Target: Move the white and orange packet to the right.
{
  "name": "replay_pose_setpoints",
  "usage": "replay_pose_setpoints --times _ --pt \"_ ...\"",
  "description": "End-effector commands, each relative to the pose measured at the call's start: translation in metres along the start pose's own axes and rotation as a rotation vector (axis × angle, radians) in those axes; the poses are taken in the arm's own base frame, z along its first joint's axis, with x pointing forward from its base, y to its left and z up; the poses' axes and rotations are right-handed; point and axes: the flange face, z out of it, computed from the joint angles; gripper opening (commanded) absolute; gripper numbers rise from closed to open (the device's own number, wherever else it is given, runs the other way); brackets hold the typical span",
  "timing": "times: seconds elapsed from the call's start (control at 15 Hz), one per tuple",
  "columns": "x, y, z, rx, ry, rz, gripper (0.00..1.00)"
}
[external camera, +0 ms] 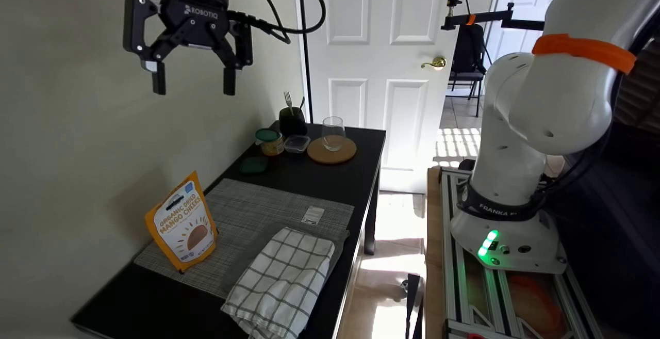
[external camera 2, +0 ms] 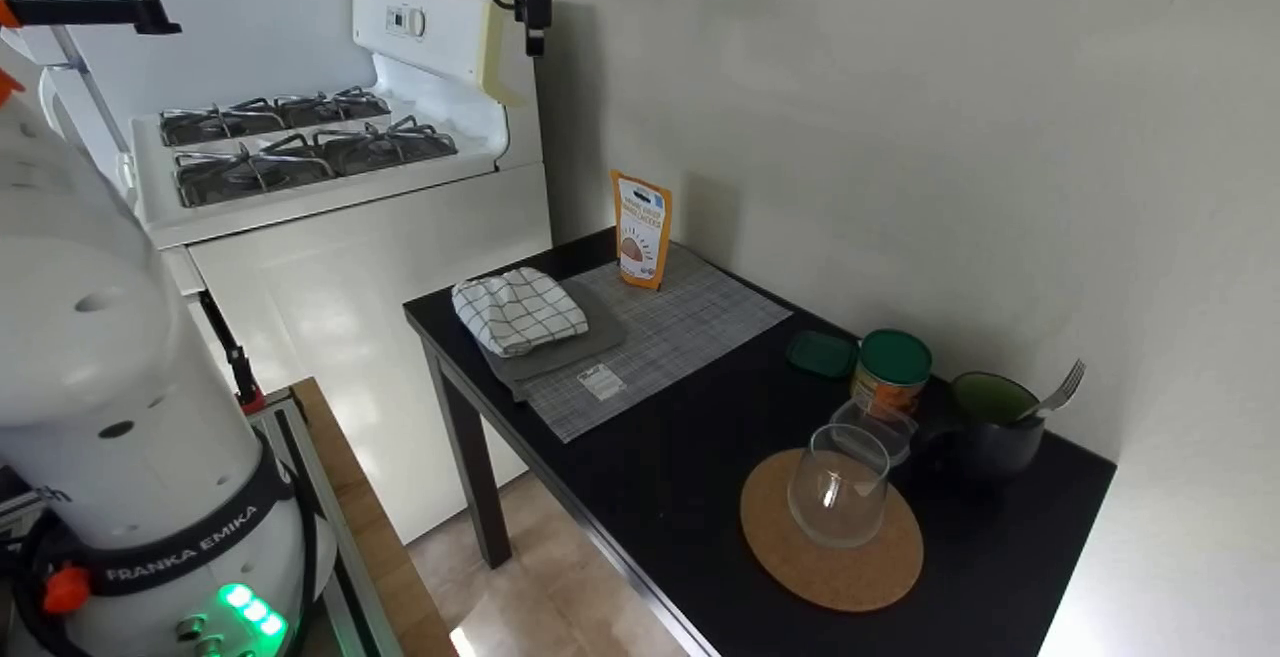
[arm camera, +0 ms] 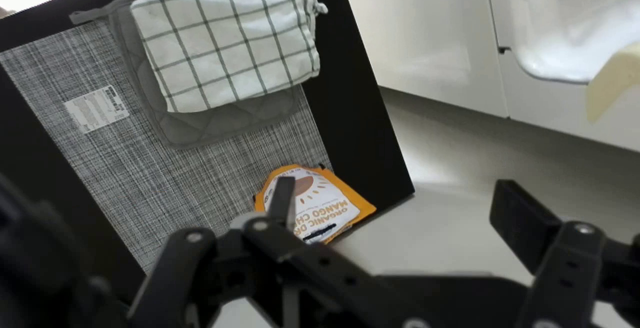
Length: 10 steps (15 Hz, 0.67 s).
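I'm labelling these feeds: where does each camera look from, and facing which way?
In an exterior view: seemingly raised near the end of the table with the checked cloth, facing the white door; arm and open gripper show.
In an exterior view: seemingly raised near the end with the glass, facing the stove; arm left, gripper at the top edge.
Wrist view: on the wrist, looking down at packet and cloth; the gripper's fingers show low.
Both exterior views share table, packet, cloth and glass.
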Motion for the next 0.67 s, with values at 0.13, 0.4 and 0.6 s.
replay_pose_setpoints --times 0.13,0.4,0.6 --pt "0.031 -0.010 0.038 0.007 0.094 0.278 1.00" --pt "0.056 0.005 0.070 -0.038 0.086 0.453 1.00" --pt "0.079 0.022 0.095 -0.071 0.042 0.590 1.00"
